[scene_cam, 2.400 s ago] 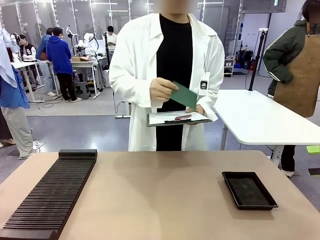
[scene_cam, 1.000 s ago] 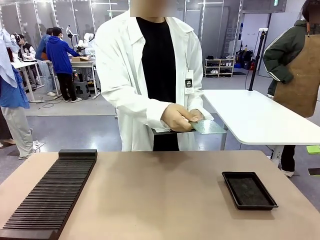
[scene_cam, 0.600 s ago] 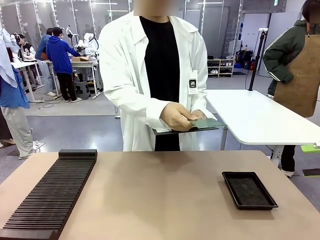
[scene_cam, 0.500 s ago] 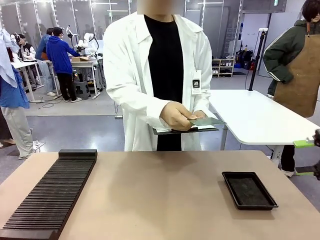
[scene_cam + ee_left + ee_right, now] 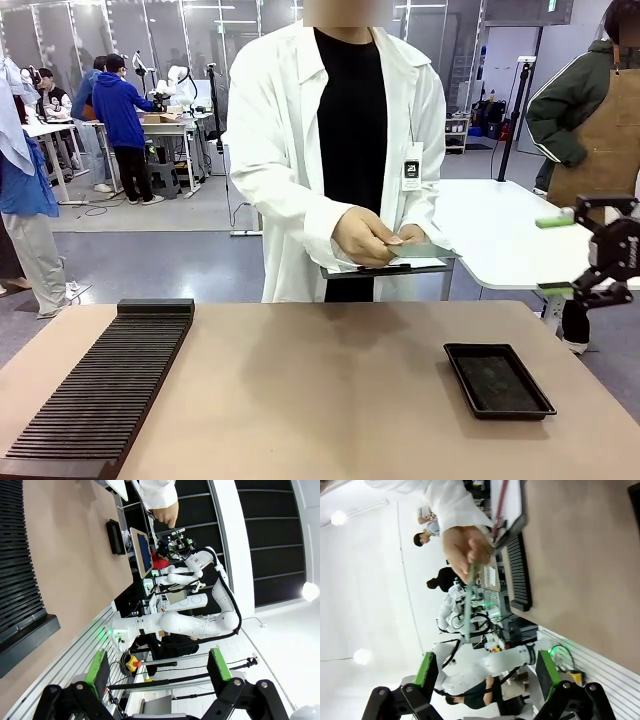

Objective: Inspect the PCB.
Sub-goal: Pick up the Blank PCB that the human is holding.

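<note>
The left gripper (image 5: 157, 665) and the right gripper (image 5: 556, 256) are being held wide open, empty. One black rack (image 5: 100, 390) and one black tray (image 5: 498, 380) are being carried by the tan table (image 5: 320, 400). Beyond, one green PCB (image 5: 420, 250) is being held over a clipboard (image 5: 390, 268) by a person's hand (image 5: 365, 237) in a busy workroom.

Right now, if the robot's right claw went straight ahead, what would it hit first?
Probably the PCB, which the person's hand holds out edge-on in line with the open right gripper; depth is unclear.
</note>
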`<state>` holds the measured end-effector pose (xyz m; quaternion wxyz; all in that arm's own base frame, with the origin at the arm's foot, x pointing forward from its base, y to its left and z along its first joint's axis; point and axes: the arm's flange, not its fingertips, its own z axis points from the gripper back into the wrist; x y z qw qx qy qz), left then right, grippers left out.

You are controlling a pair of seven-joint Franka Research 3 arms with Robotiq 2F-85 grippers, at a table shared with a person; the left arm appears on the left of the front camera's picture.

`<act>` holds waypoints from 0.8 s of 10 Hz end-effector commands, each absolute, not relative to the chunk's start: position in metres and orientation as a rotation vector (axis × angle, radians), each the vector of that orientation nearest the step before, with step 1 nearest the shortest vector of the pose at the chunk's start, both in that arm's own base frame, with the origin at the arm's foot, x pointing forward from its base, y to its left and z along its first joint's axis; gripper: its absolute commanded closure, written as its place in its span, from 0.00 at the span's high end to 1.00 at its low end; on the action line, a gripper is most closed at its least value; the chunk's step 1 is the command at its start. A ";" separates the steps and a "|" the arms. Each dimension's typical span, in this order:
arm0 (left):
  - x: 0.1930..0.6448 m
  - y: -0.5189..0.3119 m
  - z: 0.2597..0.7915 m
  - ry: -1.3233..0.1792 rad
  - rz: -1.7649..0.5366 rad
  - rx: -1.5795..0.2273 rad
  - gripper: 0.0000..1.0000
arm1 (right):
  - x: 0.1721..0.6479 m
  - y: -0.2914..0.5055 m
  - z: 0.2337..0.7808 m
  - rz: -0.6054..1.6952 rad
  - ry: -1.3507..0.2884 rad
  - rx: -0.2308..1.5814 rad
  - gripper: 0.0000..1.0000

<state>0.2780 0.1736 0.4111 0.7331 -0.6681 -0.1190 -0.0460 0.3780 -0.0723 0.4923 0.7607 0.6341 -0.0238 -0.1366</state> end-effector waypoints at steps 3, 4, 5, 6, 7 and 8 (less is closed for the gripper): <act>0.278 0.173 0.416 -0.253 -0.093 -1.458 1.00 | 0.412 -0.019 0.507 -0.303 0.024 1.426 1.00; 0.278 0.173 0.416 -0.253 -0.093 -1.458 1.00 | 0.415 -0.007 0.504 -0.292 0.047 1.441 1.00; 0.278 0.173 0.416 -0.253 -0.093 -1.458 1.00 | 0.418 0.005 0.500 -0.289 0.076 1.447 1.00; 0.278 0.173 0.416 -0.253 -0.093 -1.458 1.00 | 0.422 0.016 0.495 -0.284 0.104 1.453 1.00; 0.278 0.173 0.416 -0.253 -0.093 -1.458 1.00 | 0.424 0.026 0.490 -0.278 0.127 1.456 1.00; 0.278 0.173 0.416 -0.253 -0.093 -1.458 1.00 | 0.426 0.034 0.486 -0.275 0.145 1.457 1.00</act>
